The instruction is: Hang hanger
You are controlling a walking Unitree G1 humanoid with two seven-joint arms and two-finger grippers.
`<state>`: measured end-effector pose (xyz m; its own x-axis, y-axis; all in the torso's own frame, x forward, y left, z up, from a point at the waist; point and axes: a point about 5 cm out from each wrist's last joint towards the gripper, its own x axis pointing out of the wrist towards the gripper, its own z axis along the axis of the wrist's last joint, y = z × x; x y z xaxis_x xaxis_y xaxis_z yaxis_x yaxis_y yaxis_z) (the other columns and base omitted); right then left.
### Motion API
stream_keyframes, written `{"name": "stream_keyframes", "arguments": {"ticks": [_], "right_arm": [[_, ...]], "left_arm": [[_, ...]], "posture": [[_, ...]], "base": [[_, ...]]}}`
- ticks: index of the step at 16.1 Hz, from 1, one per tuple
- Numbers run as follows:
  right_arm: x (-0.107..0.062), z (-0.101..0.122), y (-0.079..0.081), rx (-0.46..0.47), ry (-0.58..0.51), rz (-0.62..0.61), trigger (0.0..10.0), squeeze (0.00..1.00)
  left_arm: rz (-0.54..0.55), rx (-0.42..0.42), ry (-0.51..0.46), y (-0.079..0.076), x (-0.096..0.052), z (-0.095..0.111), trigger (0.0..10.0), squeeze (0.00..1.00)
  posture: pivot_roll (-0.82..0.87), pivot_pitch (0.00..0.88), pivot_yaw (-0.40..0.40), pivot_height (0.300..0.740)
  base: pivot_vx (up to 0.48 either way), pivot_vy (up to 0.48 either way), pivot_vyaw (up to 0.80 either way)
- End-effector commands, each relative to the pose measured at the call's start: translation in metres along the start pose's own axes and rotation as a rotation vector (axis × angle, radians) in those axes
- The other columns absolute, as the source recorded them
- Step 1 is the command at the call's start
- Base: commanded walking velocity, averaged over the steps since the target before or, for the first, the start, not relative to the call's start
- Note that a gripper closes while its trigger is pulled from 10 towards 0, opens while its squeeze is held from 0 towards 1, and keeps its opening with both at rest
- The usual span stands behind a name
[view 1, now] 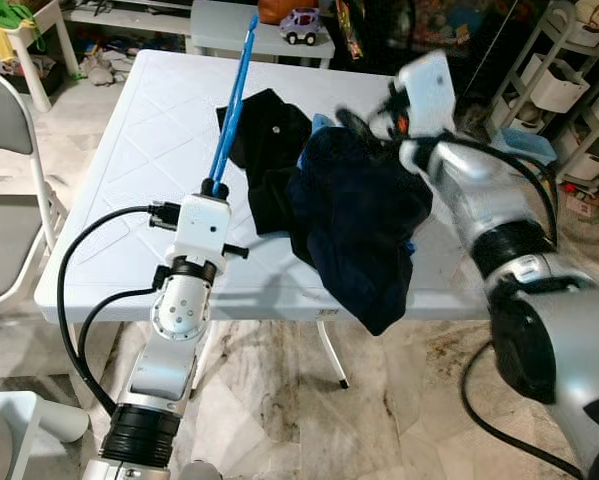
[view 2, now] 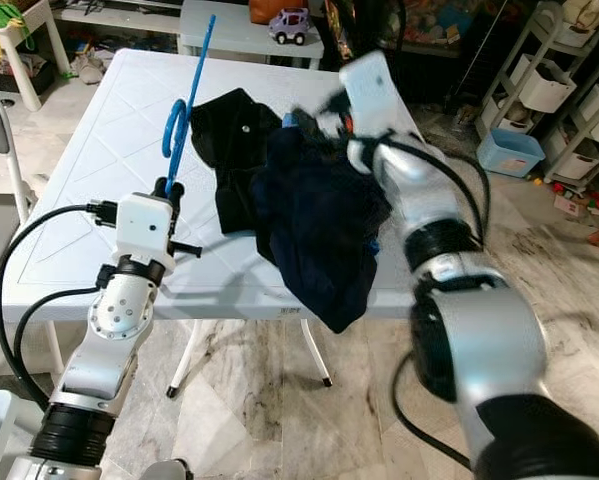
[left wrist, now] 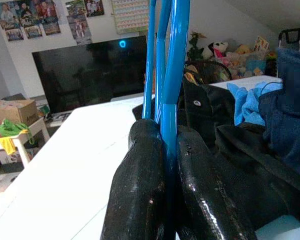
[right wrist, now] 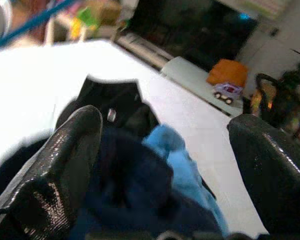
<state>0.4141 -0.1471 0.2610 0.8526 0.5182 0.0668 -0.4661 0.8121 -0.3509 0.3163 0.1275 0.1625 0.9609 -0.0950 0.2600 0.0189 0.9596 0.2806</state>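
My left gripper (view 1: 215,187) is shut on a blue plastic hanger (view 1: 233,95), which it holds upright above the white table (view 1: 129,180). In the left wrist view the hanger (left wrist: 169,75) is pinched between the two black fingers (left wrist: 139,190). A heap of dark clothes (view 1: 354,225) lies on the table, with a black piece (view 1: 264,135) towards the hanger and a navy piece hanging over the front edge. My right gripper (right wrist: 165,160) stands open just above the navy cloth and a light blue cloth (right wrist: 177,160), its fingers (right wrist: 64,155) spread wide.
A grey folding chair (view 1: 9,180) stands left of the table. Behind the table is a low bench with a toy car (view 1: 301,25). White shelves with bins (view 1: 559,90) line the right side. Marble floor lies in front.
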Motion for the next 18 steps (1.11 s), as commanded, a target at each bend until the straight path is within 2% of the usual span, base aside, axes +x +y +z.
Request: {"name": "stream_keyframes", "arguments": {"ticks": [1,3,4,5,6,7,8,10,11,12,13,14,16,17,18], "right_arm": [[-0.018,-0.009,-0.014,-0.055,0.04,0.042,10.0,0.98],[-0.032,-0.02,-0.02,-0.066,0.075,0.06,10.0,0.87],[-0.056,-0.035,-0.029,-0.097,0.125,0.079,10.0,0.86],[-0.061,-0.037,-0.03,-0.101,0.132,0.078,10.0,0.86],[-0.091,-0.049,-0.043,-0.044,0.172,0.042,10.0,0.84],[-0.099,-0.052,-0.045,-0.029,0.185,0.038,10.0,0.84],[-0.117,-0.065,-0.042,0.007,0.229,0.069,10.0,0.75],[-0.136,-0.081,-0.036,0.061,0.284,0.093,10.0,0.68],[-0.15,-0.09,-0.026,0.136,0.294,0.126,10.0,0.6],[-0.153,-0.093,-0.022,0.149,0.309,0.144,10.0,0.57],[-0.159,-0.099,-0.011,0.202,0.319,0.189,10.0,0.38],[-0.16,-0.105,-0.006,0.259,0.319,0.179,10.0,0.3],[-0.157,-0.113,0.004,0.335,0.313,0.183,10.0,0.26],[-0.15,-0.117,0.016,0.416,0.283,0.187,10.0,0.22],[-0.146,-0.119,0.021,0.447,0.277,0.181,10.0,0.19]], "left_arm": [[-0.019,-0.014,0.219,-0.007,-0.019,-0.044,10.0,0.0],[-0.021,-0.015,0.219,-0.008,-0.019,-0.044,10.0,0.0],[-0.023,-0.016,0.219,-0.008,-0.018,-0.044,10.0,0.0],[-0.023,-0.015,0.22,-0.007,-0.019,-0.044,10.0,0.0],[-0.027,-0.014,0.223,-0.006,-0.02,-0.045,10.0,0.0],[-0.027,-0.013,0.224,-0.006,-0.021,-0.046,10.0,0.0],[-0.028,-0.013,0.225,-0.006,-0.021,-0.046,10.0,0.0],[-0.029,-0.014,0.224,-0.006,-0.021,-0.045,10.0,0.0],[-0.032,-0.012,0.225,-0.006,-0.021,-0.046,10.0,0.0],[-0.033,-0.011,0.225,-0.006,-0.021,-0.046,10.0,0.0],[-0.037,-0.009,0.227,-0.005,-0.022,-0.046,10.0,0.0],[-0.038,-0.008,0.226,-0.005,-0.022,-0.045,10.0,0.0],[-0.039,-0.006,0.226,-0.005,-0.022,-0.045,10.0,0.0],[-0.037,-0.004,0.226,-0.003,-0.022,-0.045,10.0,0.0],[-0.034,-0.008,0.23,-0.002,-0.022,-0.045,10.0,0.0]], "posture": [[0.37,0.106,-0.212,0.74],[0.37,0.106,-0.209,0.74],[0.36,0.106,-0.207,0.74],[0.36,0.108,-0.205,0.74],[0.36,0.11,-0.202,0.74],[0.36,0.11,-0.201,0.74],[0.35,0.111,-0.199,0.74],[0.35,0.113,-0.194,0.74],[0.35,0.116,-0.192,0.74],[0.35,0.117,-0.191,0.74],[0.35,0.12,-0.19,0.74],[0.35,0.123,-0.19,0.74],[0.36,0.124,-0.191,0.74],[0.36,0.125,-0.192,0.74],[0.37,0.127,-0.194,0.74]], "base": [[0.0,0.0,0.0],[0.0,0.0,0.0],[0.0,0.0,0.0],[0.0,0.0,0.0],[0.0,0.0,0.0],[0.0,0.0,0.0],[0.0,0.0,0.0],[0.0,0.0,0.0],[0.0,0.0,0.0],[0.0,0.0,0.0],[0.0,0.0,0.0],[0.0,0.0,0.0],[0.0,0.0,0.0],[0.0,0.0,0.0],[0.0,0.0,0.0]]}}
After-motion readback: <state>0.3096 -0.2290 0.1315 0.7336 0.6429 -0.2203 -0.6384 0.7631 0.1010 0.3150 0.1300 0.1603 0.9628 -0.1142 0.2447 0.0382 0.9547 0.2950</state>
